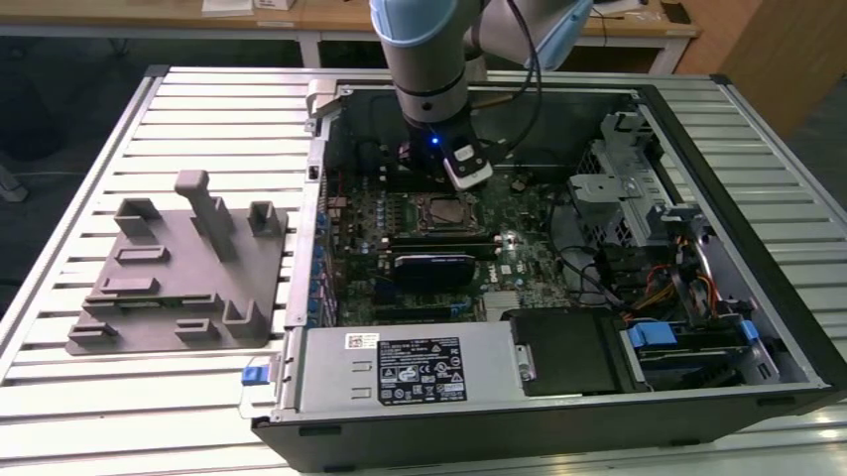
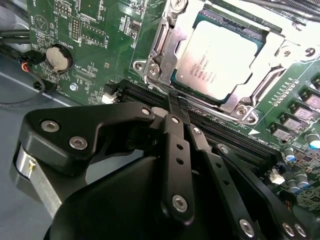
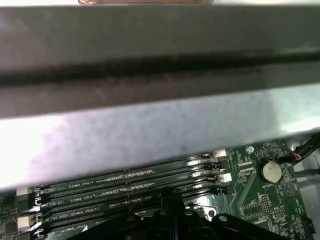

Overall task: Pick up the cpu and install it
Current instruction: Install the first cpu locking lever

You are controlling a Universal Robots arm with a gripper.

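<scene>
Sitting in the socket (image 2: 220, 65) on the motherboard (image 2: 100, 40), the cpu (image 2: 217, 62) shows its silvery top level with the metal frame around it, so the pick-up and placing look done. In the second wrist view the fingers (image 2: 177, 107) are pressed together with nothing between them, their tips just beside the socket's edge at about 7 o'clock from the chip, over the memory slots (image 3: 125, 187). The step in hand is, by my reading, the end of the install: the chip is released and the arm hangs just off it. Whether the retention frame is latched I cannot tell; securing it would call for a careful push on the lever, without knocking the chip. In the exterior view the gripper (image 1: 463, 174) stands inside the open computer case (image 1: 741, 248), at 12 o'clock from the socket; the grey holder block (image 1: 185, 278) lies on the slatted table (image 1: 79, 397), at 9 o'clock from the case.
</scene>
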